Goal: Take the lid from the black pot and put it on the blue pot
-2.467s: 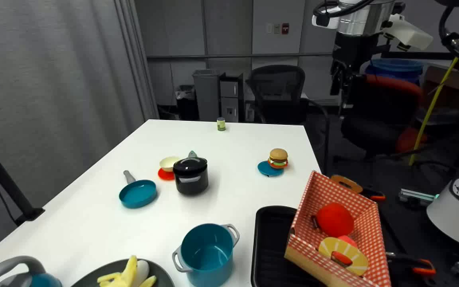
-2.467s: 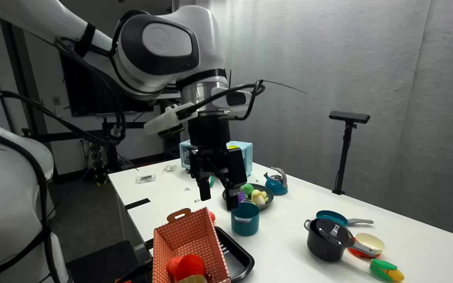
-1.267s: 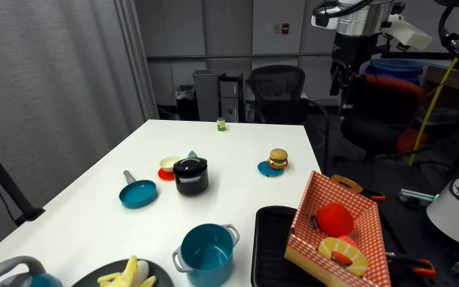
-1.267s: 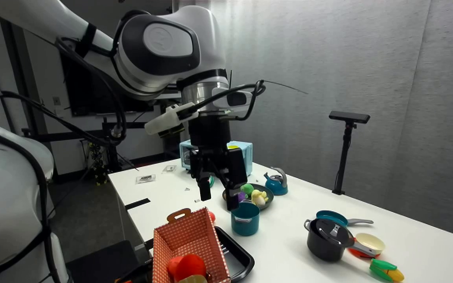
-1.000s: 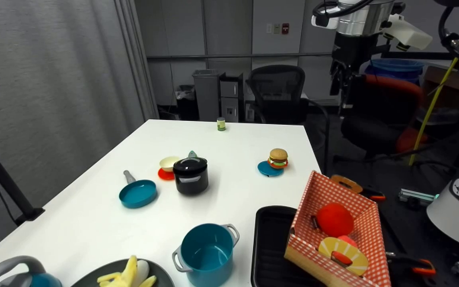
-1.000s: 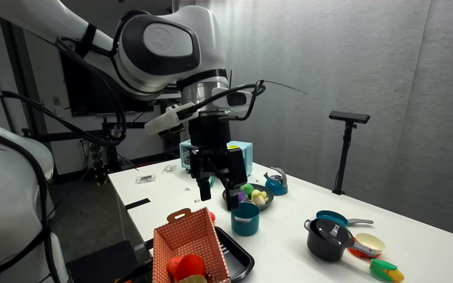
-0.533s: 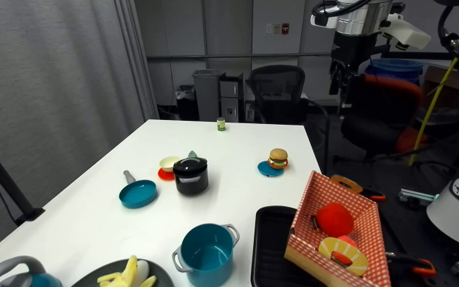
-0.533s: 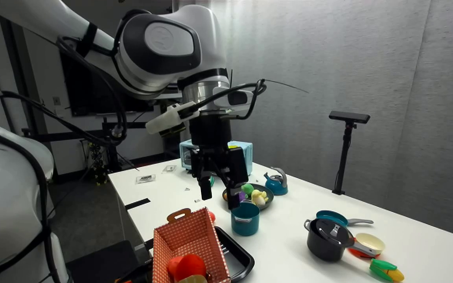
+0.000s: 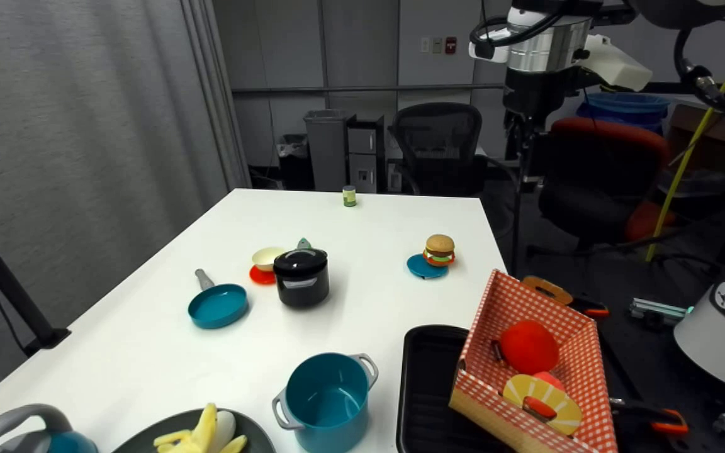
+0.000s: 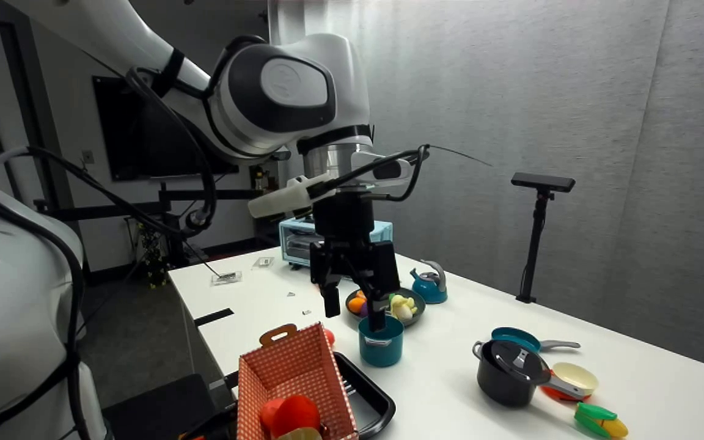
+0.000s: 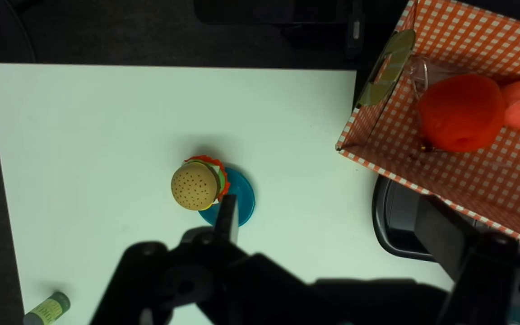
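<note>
Gripper [image 10: 354, 315], one: spread, holding nothing. Lid [image 10: 519, 362], one, round: we list it on the black pot [image 10: 502, 388], lower than the gripper and farther from the robot's base [image 9: 724, 352]. Blue pot [image 9: 331, 415], one: uncovered, also lower. The coming move, we judge, turns on that outward gap: reaching across first, then descending over the lid.

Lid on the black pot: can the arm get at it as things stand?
Probably yes: the gripper is open, and both exterior views show nothing covering the lid; the reach itself can't be confirmed.
</note>
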Robot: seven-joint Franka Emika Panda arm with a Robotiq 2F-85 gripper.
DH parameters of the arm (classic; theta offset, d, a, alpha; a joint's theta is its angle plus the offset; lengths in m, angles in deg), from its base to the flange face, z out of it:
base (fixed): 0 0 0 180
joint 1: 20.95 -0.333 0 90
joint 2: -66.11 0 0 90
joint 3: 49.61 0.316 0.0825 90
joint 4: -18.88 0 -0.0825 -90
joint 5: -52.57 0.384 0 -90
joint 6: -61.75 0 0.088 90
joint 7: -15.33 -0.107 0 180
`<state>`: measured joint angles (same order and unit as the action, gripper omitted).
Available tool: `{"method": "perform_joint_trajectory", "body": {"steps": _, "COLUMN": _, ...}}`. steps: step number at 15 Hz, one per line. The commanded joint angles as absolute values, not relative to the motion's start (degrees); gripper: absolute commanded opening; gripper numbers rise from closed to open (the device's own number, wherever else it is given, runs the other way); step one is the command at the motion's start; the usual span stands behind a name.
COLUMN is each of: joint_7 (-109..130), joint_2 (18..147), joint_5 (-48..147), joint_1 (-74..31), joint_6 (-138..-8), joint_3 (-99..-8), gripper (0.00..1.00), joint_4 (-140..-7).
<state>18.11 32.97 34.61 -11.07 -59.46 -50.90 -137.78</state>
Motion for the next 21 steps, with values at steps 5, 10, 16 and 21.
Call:
{"method": "perform_joint_trajectory", "body": {"steps": 5, "joint_7": 15.1, "joint_2": 47.8, "joint_5": 34.1, "joint_1": -13.2, "joint_6": -66.6, "joint_3": -49.6, "gripper": 1.00, "joint_4": -128.0}}
{"method": "perform_joint_trajectory", "body": {"steps": 10, "joint_7": 12.2, "joint_2": 57.7, "joint_5": 36.1, "joint_1": -15.0, "joint_6": -67.9, "joint_3": -49.3, "gripper": 1.00, "joint_4": -118.7}}
{"method": "perform_joint_trajectory", "body": {"steps": 16, "joint_7": 10.1, "joint_2": 68.7, "joint_5": 39.5, "joint_1": -16.7, "joint_6": -67.4, "joint_3": -50.0, "gripper": 1.00, "joint_4": -107.3}}
{"method": "perform_joint_trajectory", "body": {"steps": 21, "joint_7": 12.1, "joint_2": 77.7, "joint_5": 41.6, "joint_1": -16.1, "joint_6": -69.7, "joint_3": -51.6, "gripper": 1.00, "joint_4": -99.0}}
